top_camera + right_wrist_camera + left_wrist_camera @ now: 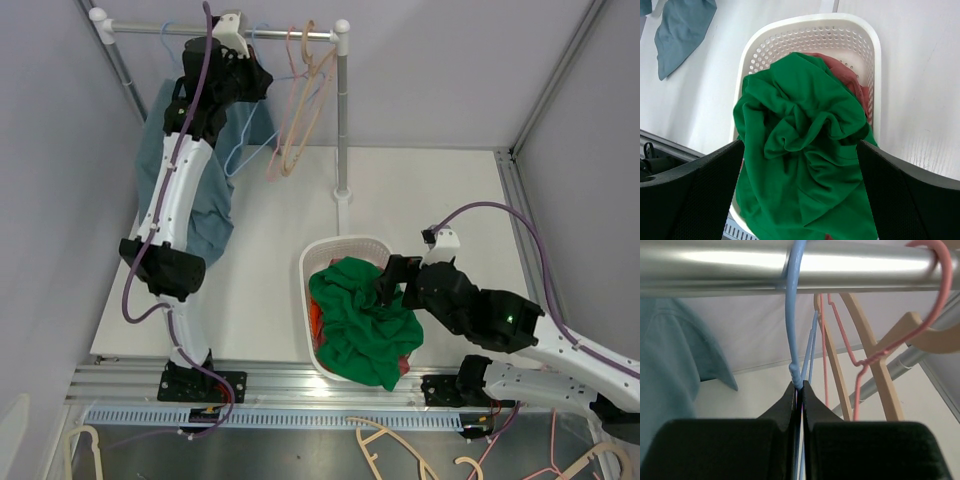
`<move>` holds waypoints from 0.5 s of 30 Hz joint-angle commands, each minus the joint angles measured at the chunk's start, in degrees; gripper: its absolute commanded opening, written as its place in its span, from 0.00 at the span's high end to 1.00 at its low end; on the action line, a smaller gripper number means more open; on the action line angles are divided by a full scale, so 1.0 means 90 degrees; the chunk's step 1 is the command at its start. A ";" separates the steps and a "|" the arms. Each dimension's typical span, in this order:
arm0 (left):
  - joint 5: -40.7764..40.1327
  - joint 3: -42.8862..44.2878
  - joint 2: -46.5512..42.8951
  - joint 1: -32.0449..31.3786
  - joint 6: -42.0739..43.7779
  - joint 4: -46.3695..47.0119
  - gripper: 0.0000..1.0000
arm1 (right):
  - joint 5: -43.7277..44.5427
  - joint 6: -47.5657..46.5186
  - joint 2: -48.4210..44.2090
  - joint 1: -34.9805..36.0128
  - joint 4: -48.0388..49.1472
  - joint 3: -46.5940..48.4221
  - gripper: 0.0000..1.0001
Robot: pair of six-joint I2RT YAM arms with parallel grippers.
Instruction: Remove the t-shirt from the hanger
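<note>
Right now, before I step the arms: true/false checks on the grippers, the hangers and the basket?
1. The left gripper is shut on the blue hanger. True.
2. The right gripper is clamped on the green shirt. False: it is open, with nothing between its fingers.
3. The basket is empty. False: it holds the green shirt, a red garment and an orange one.
4. A pink hanger hangs on the rail. True.

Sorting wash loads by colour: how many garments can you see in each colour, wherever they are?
Green garment: 1
Red garment, mostly buried under the green: 1
Blue-grey t-shirt: 1
Orange garment: 1
Total: 4
</note>
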 commanded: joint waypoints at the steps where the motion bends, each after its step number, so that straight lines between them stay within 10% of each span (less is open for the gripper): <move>1: 0.0249 0.0160 -0.0123 -0.0157 0.0221 0.0320 0.99 | 0.0159 -0.0001 0.0010 0.0048 0.0378 -0.0038 0.01; 6: 0.0454 -0.0083 -0.0492 -0.0157 0.0387 0.0348 0.90 | 0.0120 -0.0021 0.0166 0.0058 0.0495 -0.0077 0.01; 9: 0.1241 -0.0541 -0.0970 0.0017 0.0262 0.0524 0.48 | 0.0052 -0.0059 0.0274 0.0058 0.0564 -0.0067 0.01; 15: 0.1763 -0.1654 -0.2064 0.0954 -0.0861 0.1401 0.02 | -0.0095 -0.0196 0.0382 0.0048 0.0749 -0.0019 0.00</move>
